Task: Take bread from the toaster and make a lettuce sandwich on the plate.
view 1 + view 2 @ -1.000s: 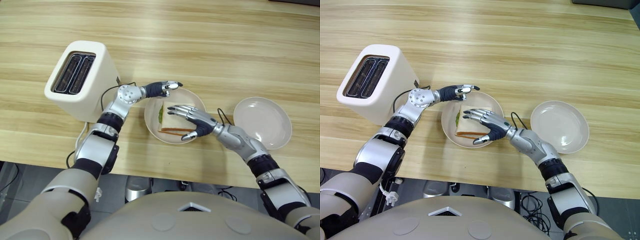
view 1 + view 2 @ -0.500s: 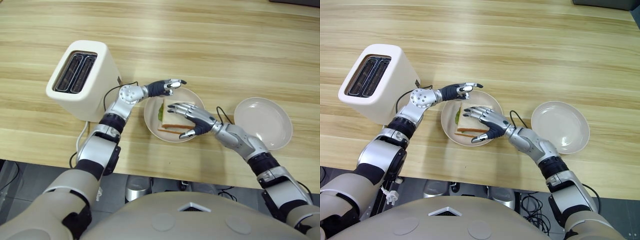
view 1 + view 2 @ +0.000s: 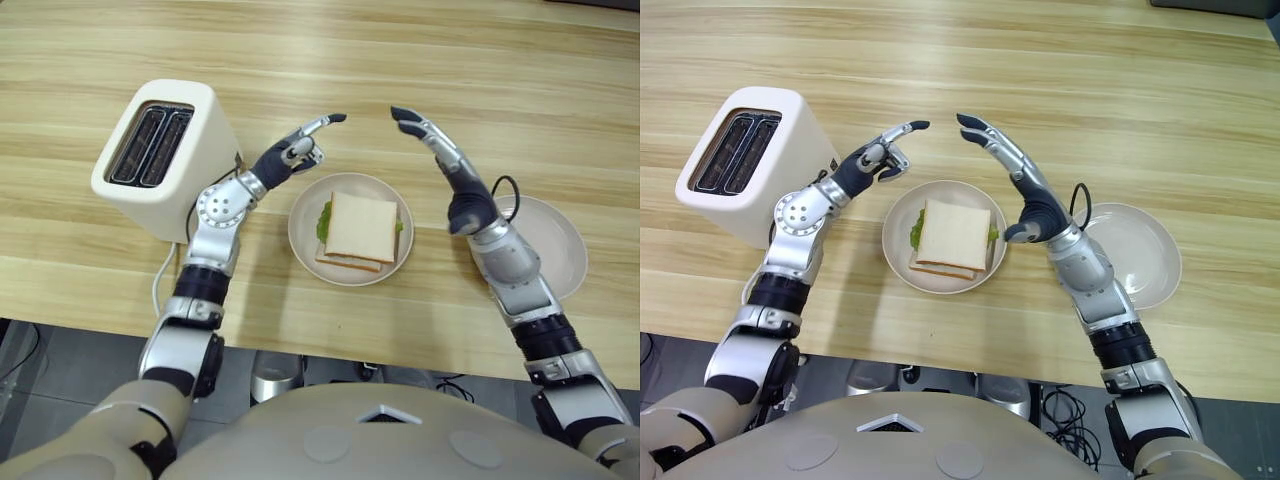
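Note:
A sandwich [image 3: 359, 230] of two white bread slices with green lettuce showing at its left edge lies on the round cream plate [image 3: 304, 235] in front of me. The cream toaster [image 3: 163, 160] stands at the left, and its two slots look dark. My left hand [image 3: 292, 150] is raised between the toaster and the plate, index finger pointing out, the others curled in, and holding nothing. My right hand [image 3: 446, 171] is lifted above the plate's right side, fingers extended and empty.
A second cream plate [image 3: 560, 245] with nothing on it sits to the right, partly behind my right forearm. A black cable [image 3: 508, 186] loops near the right wrist. The toaster's cord [image 3: 163, 277] trails off the table's front edge. Bare wooden tabletop [image 3: 400, 60] stretches behind.
Both hands have lifted off and away from the sandwich: the right hand rose up and back from on top of the bread, the left hand rose toward the toaster. The sandwich stays on the plate.

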